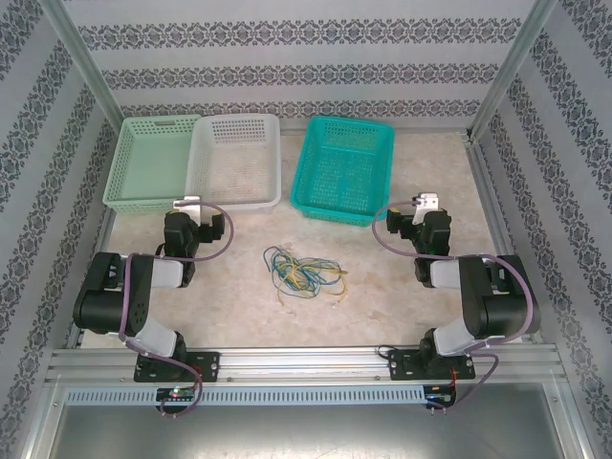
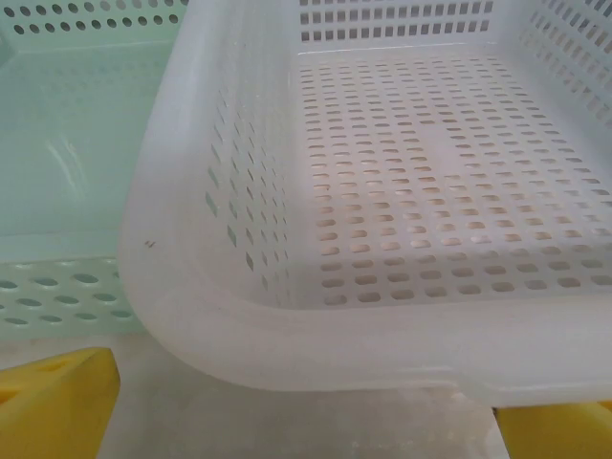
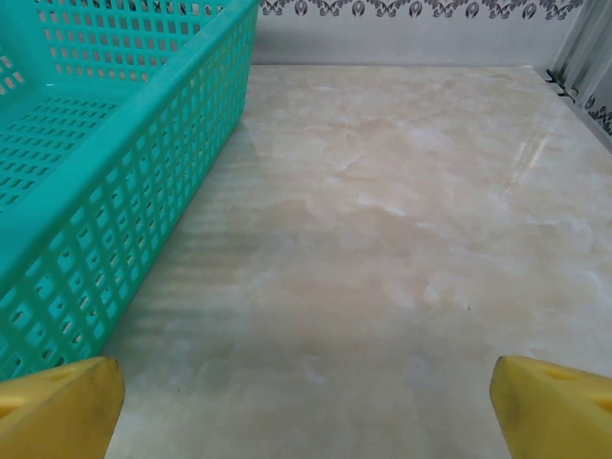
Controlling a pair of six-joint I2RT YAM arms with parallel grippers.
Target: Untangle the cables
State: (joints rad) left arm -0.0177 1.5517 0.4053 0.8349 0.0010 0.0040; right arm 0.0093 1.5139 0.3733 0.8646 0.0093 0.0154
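Top external: we see the cables (image 1: pixel 304 272) tangled on the table (image 1: pixel 382 306) between both arms. Left gripper (image 1: pixel 186 204) jaws apart, at the white basket (image 1: pixel 236 203) rim. Right gripper (image 1: pixel 426 202) jaws apart, beside the teal basket (image 1: pixel 335 213).

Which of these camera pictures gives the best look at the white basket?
The overhead view: the whole white basket shows there, between the mint basket and the teal basket. The left wrist camera catches its near corner and holed floor. The right wrist camera faces the teal basket.
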